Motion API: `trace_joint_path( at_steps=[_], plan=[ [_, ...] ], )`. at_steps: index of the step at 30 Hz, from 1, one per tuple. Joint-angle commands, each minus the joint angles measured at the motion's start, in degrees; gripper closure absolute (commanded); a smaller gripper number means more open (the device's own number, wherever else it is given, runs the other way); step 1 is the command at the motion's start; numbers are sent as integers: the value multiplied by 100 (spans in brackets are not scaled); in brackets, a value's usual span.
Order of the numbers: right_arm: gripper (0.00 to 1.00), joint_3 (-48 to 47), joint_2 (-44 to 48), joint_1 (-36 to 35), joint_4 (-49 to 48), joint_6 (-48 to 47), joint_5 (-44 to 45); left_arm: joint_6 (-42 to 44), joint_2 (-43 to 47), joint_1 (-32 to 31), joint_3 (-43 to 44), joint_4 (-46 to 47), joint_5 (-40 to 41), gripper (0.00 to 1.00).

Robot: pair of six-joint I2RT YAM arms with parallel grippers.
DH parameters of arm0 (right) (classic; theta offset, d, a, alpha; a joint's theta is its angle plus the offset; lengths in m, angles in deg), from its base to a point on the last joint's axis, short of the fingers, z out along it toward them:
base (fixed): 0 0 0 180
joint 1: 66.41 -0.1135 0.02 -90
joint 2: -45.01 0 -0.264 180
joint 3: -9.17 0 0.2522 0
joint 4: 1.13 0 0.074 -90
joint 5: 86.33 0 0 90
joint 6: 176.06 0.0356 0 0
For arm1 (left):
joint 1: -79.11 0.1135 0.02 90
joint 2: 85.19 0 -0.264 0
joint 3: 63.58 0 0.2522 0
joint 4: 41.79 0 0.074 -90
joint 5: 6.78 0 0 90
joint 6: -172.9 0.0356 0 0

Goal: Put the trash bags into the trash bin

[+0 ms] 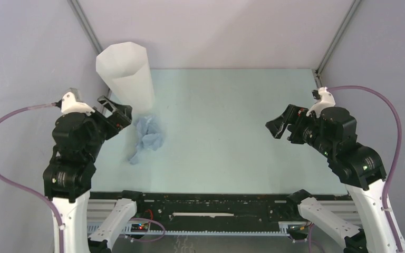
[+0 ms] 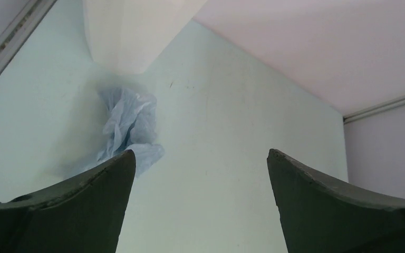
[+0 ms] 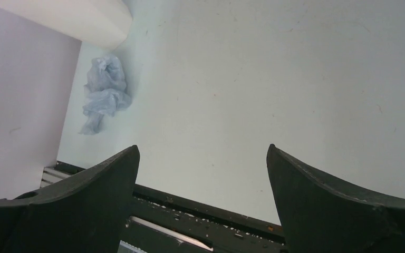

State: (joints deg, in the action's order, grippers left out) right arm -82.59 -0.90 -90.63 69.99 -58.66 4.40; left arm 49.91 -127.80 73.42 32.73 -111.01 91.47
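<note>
Jaws on both arms stand spread wide, nothing btw them. L gripper (image 1: 117, 114) hangs over the left side of the table (image 1: 232, 137), fingers aimed toward the right. In the top view it sits just beside the lower part of the trash bin (image 1: 126, 71); can't tell from there whether they touch. R gripper (image 1: 276, 128) hangs over the right half of the table, aimed left, well apart from bag and bin.

Trash bag (image 1: 146, 136) is a crumpled pale blue heap lying on the pale green table top, on the near side of the bin's base. Its far end is up against the foot of the bin or v. close to it; exact contact unclear. A thinner tail of plastic trails toward the near edge. It's outside the bin, and neither gripper touches it. In the L wrist view the bag shows just past the left finger (image 2: 74, 205), w/ its lower part hidden behind that finger. In the R wrist view it's small, at upper left, near the side wall (image 3: 21, 105).

Bin stands upright, tall, translucent white w/ faceted sides, mouth up, toward the far left of the table, close to the left wall.

Purple cables (image 1: 10, 121) loop out from each wrist. A black rail (image 1: 216, 203) runs along the near edge btw the arm bases.
</note>
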Motion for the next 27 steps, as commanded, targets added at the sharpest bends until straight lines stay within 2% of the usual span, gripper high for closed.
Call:
trace_joint_path(
  at_steps=[1, 7, 15, 21, 27],
  plan=[
    [0, 21, 37, -54, -261, -34, 194, -97, -466, 76, -162, -477, -163, 0],
    [0, 48, 26, -58, -327, -125, 46, -397, -730, 104, -573, -831, 332, 0],
    [0, 191, -91, -43, -425, -170, -412, -361, -116, 195, -2231, 428, 417, 0],
    [0, 318, -93, 50, -457, -236, -663, -396, -629, 231, -3069, 1286, -38, 0],
    [0, 333, -37, 399, -263, -341, -950, -13, -1471, 516, -3184, 1859, 37, 0]
  ],
)
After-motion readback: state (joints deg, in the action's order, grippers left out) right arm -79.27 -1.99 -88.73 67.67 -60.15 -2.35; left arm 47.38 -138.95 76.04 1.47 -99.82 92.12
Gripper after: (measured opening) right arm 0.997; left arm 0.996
